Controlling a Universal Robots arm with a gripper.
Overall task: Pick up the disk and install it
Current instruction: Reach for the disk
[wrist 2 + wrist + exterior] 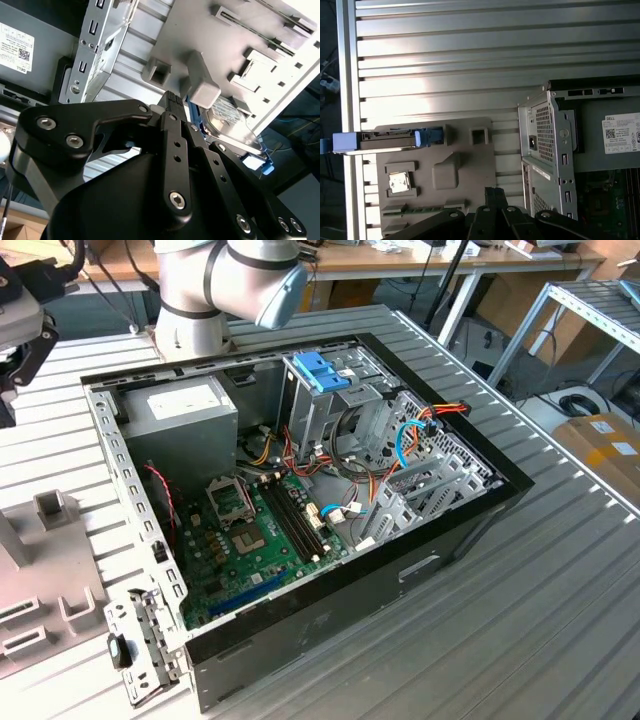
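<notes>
Plainly, the disk (pixel 387 140) (on edge) stands apart from the pincer (pixel 495 193).

We're looking at an open PC case (pixel 330 625) lying on its side on a slatted metal table (pixel 540 620). The arm (pixel 215 285) is standing just behind its far edge. Inside, a grey power supply (pixel 180 415) is sitting towards the exterior view's left, with a drive cage (pixel 318 370) with a blue handle beside it. The motherboard (pixel 250 550) is lying flat in front of them, and orange, blue and red cables (pixel 410 435) are snaking around on the right. A grey fixture plate (pixel 40 590) is sitting left of the case, with a metal bracket (pixel 140 650) just beside the near corner.
</notes>
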